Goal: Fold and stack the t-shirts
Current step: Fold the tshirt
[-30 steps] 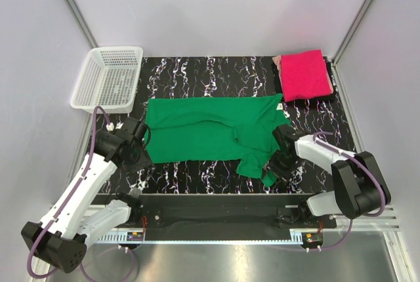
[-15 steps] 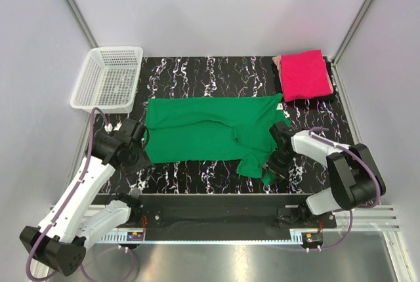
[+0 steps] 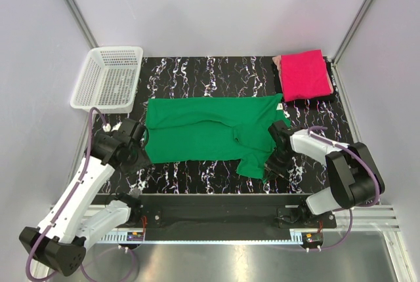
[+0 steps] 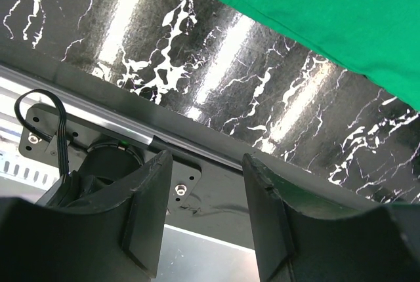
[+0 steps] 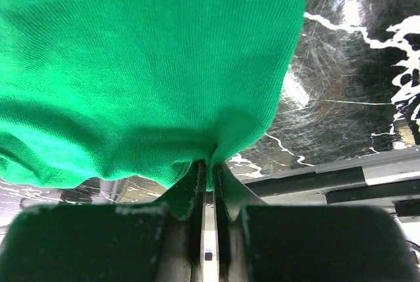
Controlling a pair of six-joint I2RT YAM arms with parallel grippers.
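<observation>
**Operator:** Start at my left. What's there?

**Spotter:** The white mesh basket (image 3: 108, 79) sits at the far left corner of the bench (image 3: 216, 75). Nearer you, your left hand (image 4: 205, 164) hangs over bare bench just off the left edge of the green t-shirt (image 3: 197, 131). Its fingers (image 4: 147, 210) stand apart with nothing between them.

**Operator:** And the shirt itself?

**Spotter:** You have it spread across the middle of the bench, mostly flat. Its right end is bunched, and a piece trails toward the near edge.

**Operator:** My right hand?

**Spotter:** Your right hand (image 5: 209, 167) is pinched closed on a fold of that green cloth, at the shirt's near right corner. Beyond it, the pink t-shirt (image 3: 303, 74) lies folded at the far right corner of the bench, near the green one's far right corner.
</observation>
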